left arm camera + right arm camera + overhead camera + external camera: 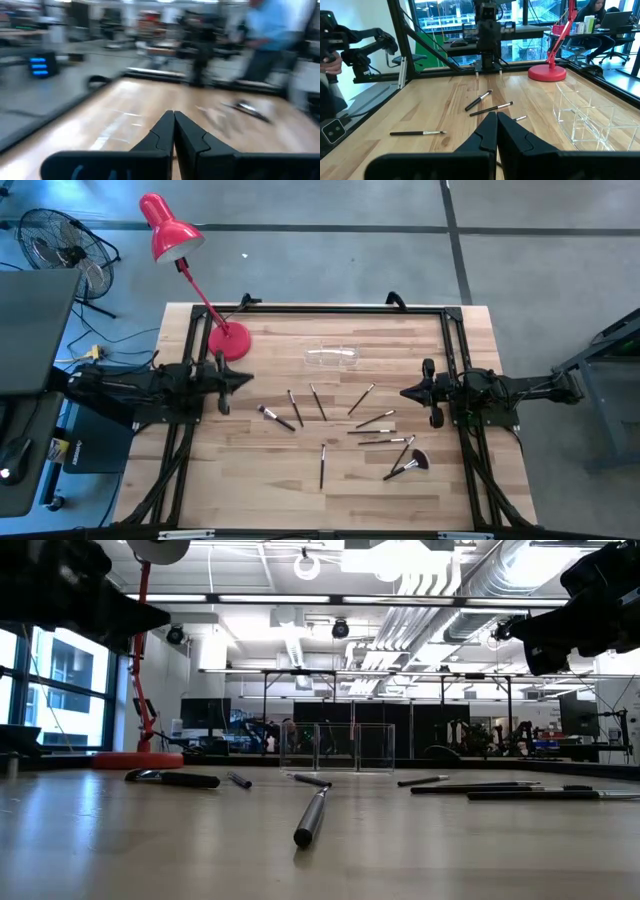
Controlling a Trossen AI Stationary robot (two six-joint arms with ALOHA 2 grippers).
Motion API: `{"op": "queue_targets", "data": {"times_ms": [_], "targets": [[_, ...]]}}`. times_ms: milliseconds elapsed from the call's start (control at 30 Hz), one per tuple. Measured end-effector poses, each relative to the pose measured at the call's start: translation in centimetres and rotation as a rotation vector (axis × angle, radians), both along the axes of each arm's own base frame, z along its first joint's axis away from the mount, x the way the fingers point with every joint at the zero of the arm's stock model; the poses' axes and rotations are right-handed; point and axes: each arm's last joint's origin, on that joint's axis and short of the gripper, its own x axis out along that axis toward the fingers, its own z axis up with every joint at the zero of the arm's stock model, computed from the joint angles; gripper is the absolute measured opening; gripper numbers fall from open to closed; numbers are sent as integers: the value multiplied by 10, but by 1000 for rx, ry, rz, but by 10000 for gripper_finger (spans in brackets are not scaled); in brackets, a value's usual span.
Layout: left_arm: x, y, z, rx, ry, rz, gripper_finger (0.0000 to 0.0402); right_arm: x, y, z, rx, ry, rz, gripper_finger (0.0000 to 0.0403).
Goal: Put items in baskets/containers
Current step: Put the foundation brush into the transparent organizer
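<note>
Several thin makeup brushes [340, 425] lie flat and scattered on the middle of the wooden table. One has a wide dark fan head [417, 460]. The clear plastic holder [332, 357] stands on the wood behind them, also seen in the right wrist view [585, 120] and the low view [338, 747]. My left gripper [248, 380] hovers shut at the table's left side, pointing level toward the middle. My right gripper [405, 392] hovers shut at the right side, facing it. In the wrist views the left fingertips [173, 114] and the right fingertips [496, 115] meet with nothing between them.
A red desk lamp stands on its round base [229, 341] at the far left, close to my left gripper. Black frame rails [330, 307] run along the table's far edge and sides. A person [265, 35] is in the room beyond the table.
</note>
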Motion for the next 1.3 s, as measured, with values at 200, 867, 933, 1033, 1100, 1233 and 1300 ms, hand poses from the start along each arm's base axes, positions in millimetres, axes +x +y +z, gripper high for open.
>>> {"op": "queue_targets", "data": {"times_ms": [200, 867, 933, 1033, 1100, 1233, 1300], "targets": [[8, 7, 23, 5, 47, 293, 3, 0, 0, 0, 0, 0, 0, 0], [97, -2, 82, -42, 206, 363, 3, 0, 0, 0, 0, 0, 0, 0], [106, -4, 88, -70, 201, 349, 3, 0, 0, 0, 0, 0, 0, 0], [118, -6, 102, -132, 178, 305, 3, 0, 0, 0, 0, 0, 0, 0], [124, -7, 109, -176, 189, 284, 3, 0, 0, 0, 0, 0, 0, 0], [140, -11, 113, -317, 253, 243, 3, 0, 0, 0, 0, 0, 0, 0], [148, -14, 112, -423, 287, 215, 3, 0, 0, 0, 0, 0, 0, 0]]}}
